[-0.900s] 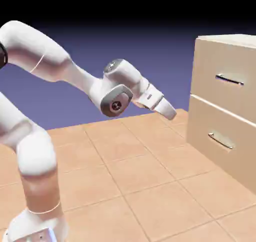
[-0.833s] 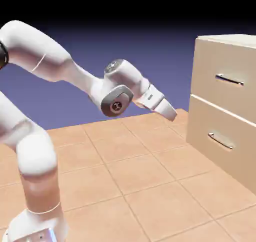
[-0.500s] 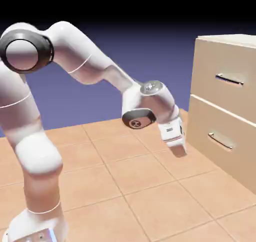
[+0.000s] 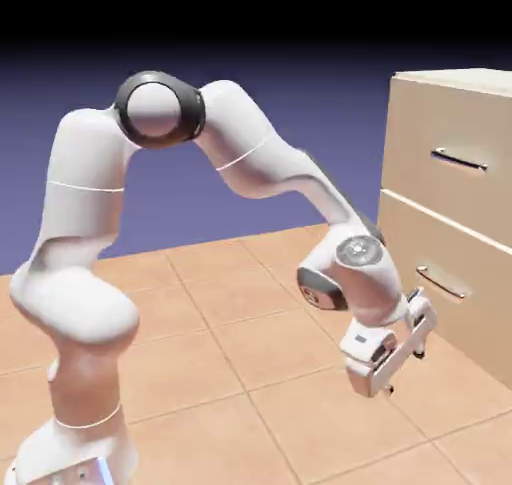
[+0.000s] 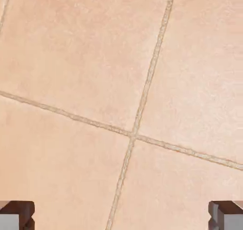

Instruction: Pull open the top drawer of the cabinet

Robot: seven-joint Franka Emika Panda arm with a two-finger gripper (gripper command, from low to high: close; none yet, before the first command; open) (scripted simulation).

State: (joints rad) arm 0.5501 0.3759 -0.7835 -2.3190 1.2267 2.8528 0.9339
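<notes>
Hand [image 4: 405,372] low over the tiled floor [image 4: 220,413], fingers pointing down, as you can see in the exterior view. You have its two fingers wide apart; your hand view shows one tip [image 5: 20,216] at the bottom left corner and the other [image 5: 225,216] at the bottom right, with only floor visible between them.

Top drawer [image 4: 420,123]: above the hand and toward the exterior view's right, well apart from it. You can see its front closed, about flush with the lower drawer [image 4: 475,323]. Its thin bar handle [image 4: 460,159] runs across the front, higher than the hand; you have no finger touching it.

Lower drawer: nearer to the hand in your exterior view, directly under the top drawer, with its curved handle [image 4: 441,282] above the fingers in the picture. You cannot tell the true gap from the hand to that front.

Cabinet [image 4: 465,78]: upright, both drawers facing the hand's side. Your arm [image 4: 240,133] arches up and then down to the hand. Beneath the hand, your hand view shows two grout lines [image 5: 133,135] crossing.
</notes>
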